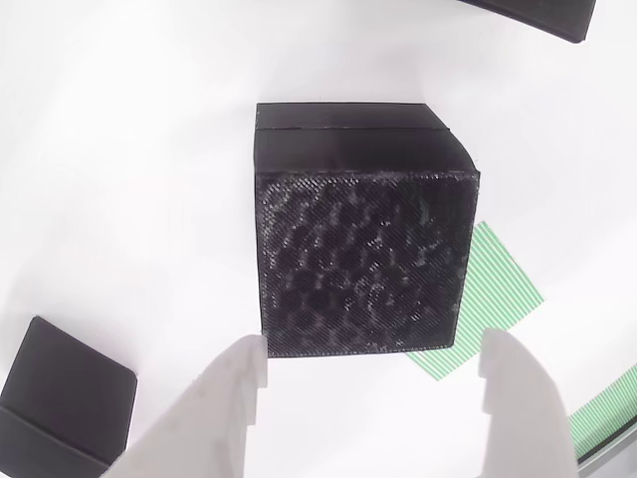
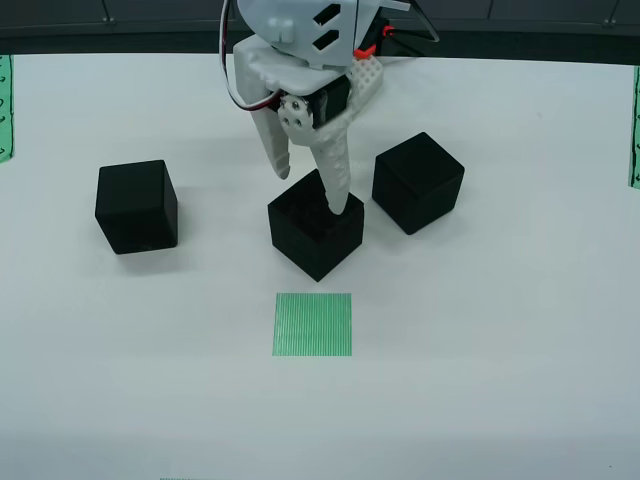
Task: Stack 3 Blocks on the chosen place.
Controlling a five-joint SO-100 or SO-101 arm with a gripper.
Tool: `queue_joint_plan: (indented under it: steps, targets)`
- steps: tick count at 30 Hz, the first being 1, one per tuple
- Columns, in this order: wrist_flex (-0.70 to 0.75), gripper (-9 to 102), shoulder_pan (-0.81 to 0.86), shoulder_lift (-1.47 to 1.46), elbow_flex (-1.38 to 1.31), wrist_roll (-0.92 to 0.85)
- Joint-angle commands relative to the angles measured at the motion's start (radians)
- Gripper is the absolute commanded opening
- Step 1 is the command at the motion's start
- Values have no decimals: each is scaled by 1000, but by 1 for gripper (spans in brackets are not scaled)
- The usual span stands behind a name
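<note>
Claw (image 1: pixel 373 378) spread wide, grasping nothing, poised over the middle block (image 2: pixel 315 223) just behind the green striped patch (image 2: pixel 313 324). Other two blocks (image 2: pixel 137 205) (image 2: pixel 417 182) flank it on the white surface (image 2: pixel 500 350). Block sits square to the fingers, so closing shouldn't twist or nudge it.

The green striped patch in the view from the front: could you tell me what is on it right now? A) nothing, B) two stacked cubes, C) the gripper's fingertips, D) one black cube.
A: the green striped patch lies bare, with all three cubes on the white table behind it, the middle cube nearest under the open gripper.
</note>
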Motion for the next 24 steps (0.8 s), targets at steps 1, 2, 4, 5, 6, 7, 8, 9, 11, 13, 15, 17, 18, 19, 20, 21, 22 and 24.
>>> queue_joint_plan:
  steps: [1,2,4,5,6,7,8,9,11,13,15,17,18,19,20,21,22,24]
  targets:
    - [6,30,2,-28,-49,-5]
    - [6,30,0,-35,-49,-6]
    - [5,30,-2,-49,-48,-14]
    - [11,30,-2,-54,-46,-21]
    - [17,30,-2,-55,-46,-25]
    - [28,30,-2,-57,-48,-31]
    - [35,30,-2,-58,-49,-38]
    - [37,30,-2,-60,-46,-40]
    - [35,30,-2,-64,-40,-41]
    - [31,30,-3,-71,-34,-41]
    - [20,31,-3,-81,-31,-41]
    - [8,32,-3,-97,-29,-41]
    - [3,32,-3,-106,-26,-41]
    - [-2,32,-5,-114,-25,-41]
    - [-6,32,-5,-121,-23,-41]
    - [-12,32,-6,-130,-21,-41]
    - [-20,32,-6,-140,-18,-41]
    - [-37,32,-9,-153,-14,-40]
